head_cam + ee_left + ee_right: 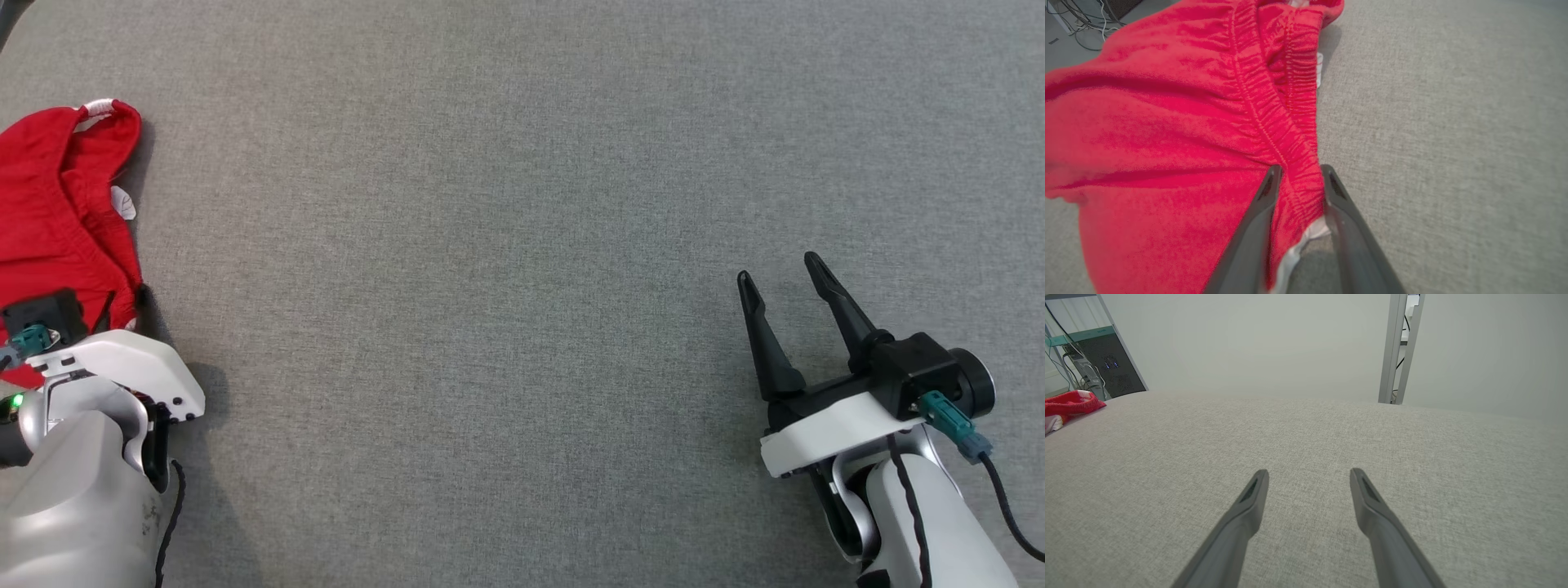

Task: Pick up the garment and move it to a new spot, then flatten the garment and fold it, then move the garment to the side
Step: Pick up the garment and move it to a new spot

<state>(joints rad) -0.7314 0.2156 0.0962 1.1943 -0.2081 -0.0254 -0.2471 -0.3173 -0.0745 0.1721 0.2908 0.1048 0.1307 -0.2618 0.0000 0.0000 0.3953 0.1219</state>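
I am holding my left end effector (1300,172) half open astride the elastic waistband (1294,130) of the crumpled red fabric garment (1167,122), lying far left on the grey cloth tabletop (490,286), likely for a firm hem hold; whether it is pinching, I cannot tell; my right end effector (777,269) is waiting wide open, empty

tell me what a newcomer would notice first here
The bright red garment, bunched at the far left of the grey table, grabs the eye first. In the left wrist view the left end effector has a finger on each side of its gathered waistband. The right end effector sits open over bare table at the lower right.
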